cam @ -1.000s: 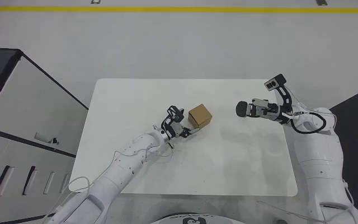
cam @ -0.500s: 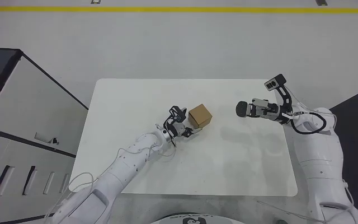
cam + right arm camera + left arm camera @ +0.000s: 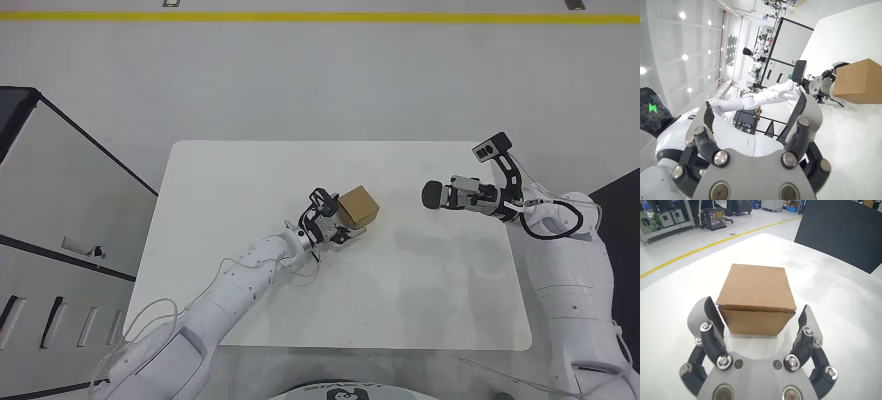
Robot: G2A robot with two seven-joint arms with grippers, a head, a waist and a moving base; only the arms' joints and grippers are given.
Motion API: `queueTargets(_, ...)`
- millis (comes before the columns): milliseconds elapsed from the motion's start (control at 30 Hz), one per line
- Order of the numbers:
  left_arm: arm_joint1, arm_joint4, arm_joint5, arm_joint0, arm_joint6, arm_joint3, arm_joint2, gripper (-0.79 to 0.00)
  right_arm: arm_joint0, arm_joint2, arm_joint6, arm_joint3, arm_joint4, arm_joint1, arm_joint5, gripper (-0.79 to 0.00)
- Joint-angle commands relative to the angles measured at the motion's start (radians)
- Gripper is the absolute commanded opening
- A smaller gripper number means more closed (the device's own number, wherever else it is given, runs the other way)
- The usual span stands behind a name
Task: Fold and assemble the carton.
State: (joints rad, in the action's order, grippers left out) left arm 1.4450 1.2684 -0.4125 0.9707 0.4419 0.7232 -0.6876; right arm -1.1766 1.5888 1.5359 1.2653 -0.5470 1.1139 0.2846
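Carton (image 3: 358,207) (image 3: 755,300) (image 3: 857,81): plain brown corrugated cardboard, folded up into a closed cube, no tape visible. The top panel's front edge is ragged and overhangs the side facing the left wrist cam a bit, w/ a thin seam under it. Sides look flat and square, no dents seen. It sits upright on the white table (image 3: 430,290) (image 3: 829,306), approx mid-table, a little nearer the far edge, turned at an angle to the table's edges.

Left gripper (image 3: 343,222) (image 3: 757,311) (image 3: 821,87) is low at the carton's near side, w/ the near face btwn its fingers. Jaws spread wide, slightly wider than the carton. One finger pad (image 3: 712,311) is right at a near corner of the carton; can't tell if it's touching. The other pad (image 3: 802,319) is just beside the opposite corner w/ a visible gap. Released, not clamping anything.

Right gripper (image 3: 432,194) (image 3: 754,104) is on the robot's right side of the table, well apart from the carton, raised off the surface, pointing roughly toward the carton. Jaws spread, nothing btwn them.
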Motion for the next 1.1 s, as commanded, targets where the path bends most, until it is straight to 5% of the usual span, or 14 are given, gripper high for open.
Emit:
queueTargets(0,0.007,-0.004,-0.003,-0.006,0.008,-0.02,0.004,0.0,0.0,0.0,0.0,0.0,0.0,0.0,0.0,0.0)
queueTargets(167,0.022,-0.018,-0.015,-0.018,0.033,-0.06,0.008,0.0,0.0,0.0,0.0,0.0,0.0,0.0,0.0,0.0)
queueTargets(200,0.024,-0.022,-0.019,-0.019,0.038,-0.067,0.009,-0.062,0.0,0.0,0.0,0.0,0.0,0.0,0.0,0.0)
queueTargets(233,0.027,-0.023,-0.023,-0.022,0.041,-0.074,0.01,-0.317,0.0,0.0,0.0,0.0,0.0,0.0,0.0,0.0)
queueTargets(333,0.034,-0.024,-0.031,-0.027,0.052,-0.091,0.012,-0.745,0.0,0.0,0.0,0.0,0.0,0.0,0.0,0.0)
queueTargets(367,0.035,-0.022,-0.034,-0.029,0.055,-0.096,0.013,-0.785,0.0,0.0,0.0,0.0,0.0,0.0,0.0,0.0)
queueTargets(600,0.031,0.0,-0.067,-0.035,0.073,-0.101,0.005,-0.785,0.0,0.0,0.0,0.0,0.0,0.0,0.0,0.0)
queueTargets(767,-0.003,0.045,-0.136,-0.028,0.058,-0.038,-0.026,-0.785,0.0,0.0,0.0,0.0,0.0,0.0,0.0,0.0)
queueTargets(1067,-0.114,0.094,-0.252,0.1,-0.111,0.32,-0.196,-0.785,0.0,0.0,0.0,0.0,0.0,0.0,0.0,0.0)
